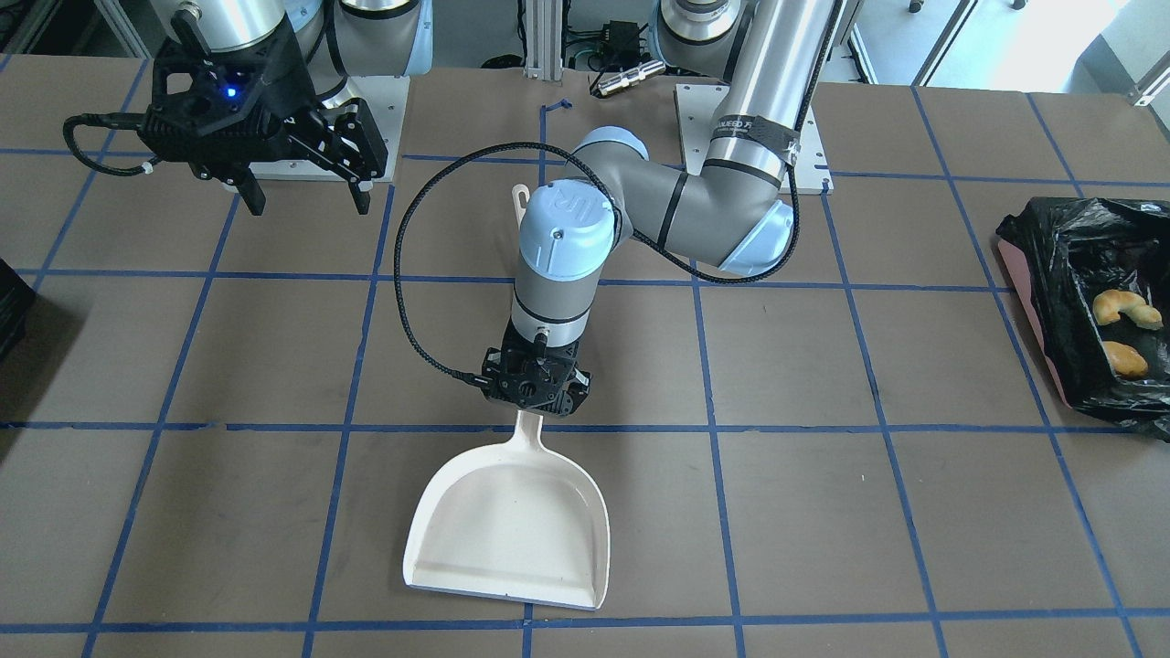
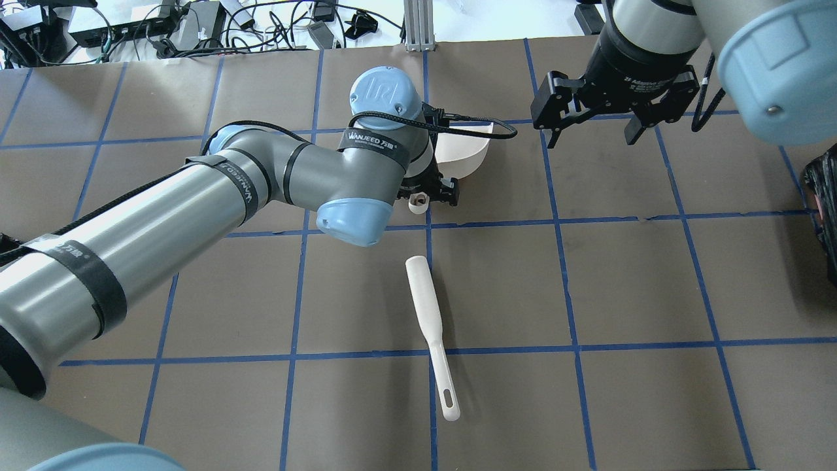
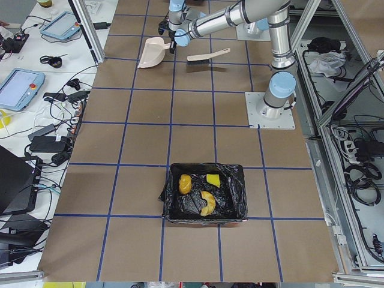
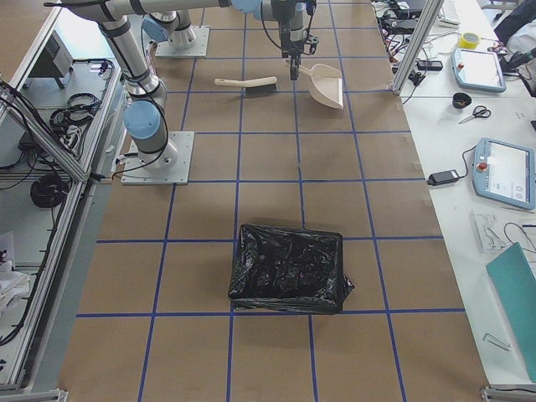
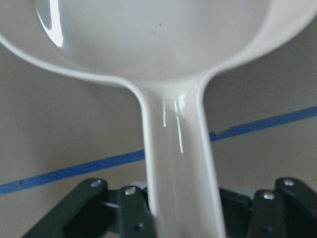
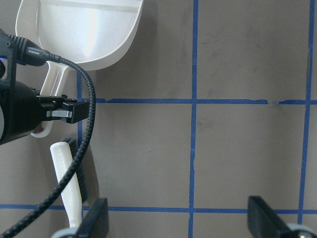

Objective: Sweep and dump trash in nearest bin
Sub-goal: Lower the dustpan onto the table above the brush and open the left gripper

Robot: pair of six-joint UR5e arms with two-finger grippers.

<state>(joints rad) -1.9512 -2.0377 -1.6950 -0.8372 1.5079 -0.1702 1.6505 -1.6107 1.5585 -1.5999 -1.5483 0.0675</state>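
Observation:
The trash lies inside the bin (image 3: 180, 210), a container lined with a black bag: a potato-like lump (image 3: 185, 183), a green-and-yellow sponge wedge (image 3: 212, 179) and a croissant (image 3: 208, 204). The front view shows the bin (image 1: 1051, 238) at the picture's right edge with the croissant (image 1: 1126, 306) and the lump (image 1: 1124, 358) in it. My left gripper (image 1: 537, 407) is shut on the handle of the cream-white dustpan (image 1: 512, 521), which lies empty on the table; the wrist view shows the handle (image 5: 181, 163) between the jaws. My right gripper (image 1: 306, 196) hangs open and empty above the table.
A white hand brush (image 2: 428, 314) lies loose on the table just on the robot's side of the dustpan. A black cable (image 1: 402, 274) loops from the left wrist. Blue tape lines grid the brown table. Another dark container edge (image 2: 825, 216) shows at the right.

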